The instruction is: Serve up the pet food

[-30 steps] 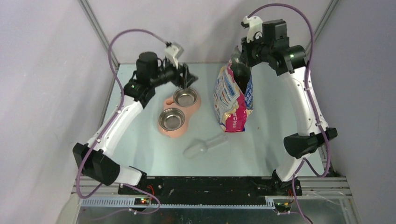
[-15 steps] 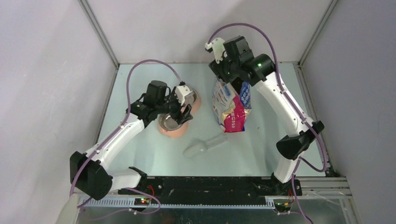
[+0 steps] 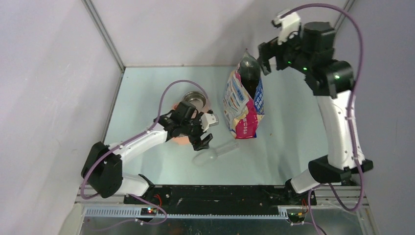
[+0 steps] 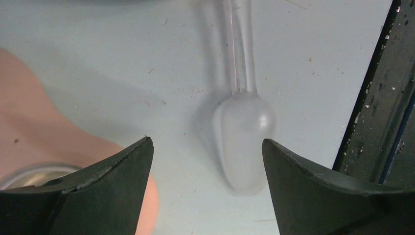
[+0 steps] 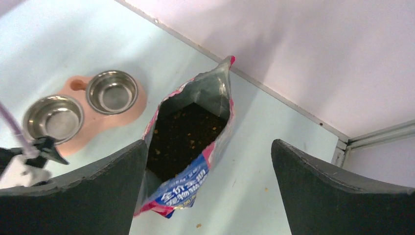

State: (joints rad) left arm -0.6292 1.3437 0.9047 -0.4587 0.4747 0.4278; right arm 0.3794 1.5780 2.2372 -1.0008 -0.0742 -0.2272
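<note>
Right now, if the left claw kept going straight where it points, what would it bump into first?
Most likely the translucent scoop: its bowl lies on the table, framed between the open jaws of the left gripper. How far off it is, I can't judge.

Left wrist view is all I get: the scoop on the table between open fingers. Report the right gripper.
Observer: The right gripper is open above the bag, holding nothing.
Operator: Check the bag.
Observer: It stands with its mouth open; pet food shows inside.
Operator: Now the bowls.
Observer: Both steel bowls in the pink stand look empty.
</note>
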